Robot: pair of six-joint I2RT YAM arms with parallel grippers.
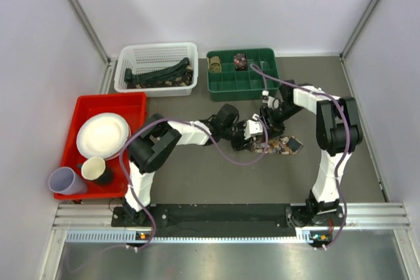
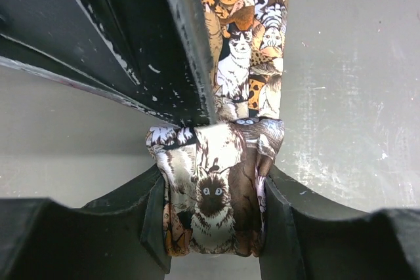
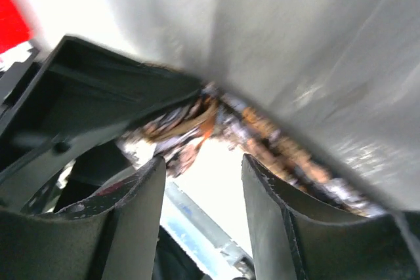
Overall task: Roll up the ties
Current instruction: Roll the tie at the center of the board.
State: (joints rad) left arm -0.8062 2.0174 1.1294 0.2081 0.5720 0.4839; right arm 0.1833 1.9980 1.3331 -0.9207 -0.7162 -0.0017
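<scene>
A brown-and-cream cat-print tie [image 1: 287, 143] lies on the grey table, mid-right. In the left wrist view its near end is a small coil [image 2: 216, 162] and the flat strip [image 2: 252, 37] runs away from it. My left gripper [image 2: 213, 221] is shut on that coil, one finger on each side; it also shows in the top view [image 1: 254, 134]. My right gripper [image 1: 268, 120] is right beside it, tilted down over the tie. Its fingers [image 3: 134, 221] stand apart with nothing between them, and the blurred tie [image 3: 262, 137] lies just beyond the tips.
A green compartment tray [image 1: 244, 84] at the back holds two rolled ties [image 1: 214, 63] [image 1: 240, 61]. A white basket [image 1: 156, 52] to its left holds dark ties [image 1: 161, 73]. A red tray [image 1: 105, 104] at left carries a plate and cups.
</scene>
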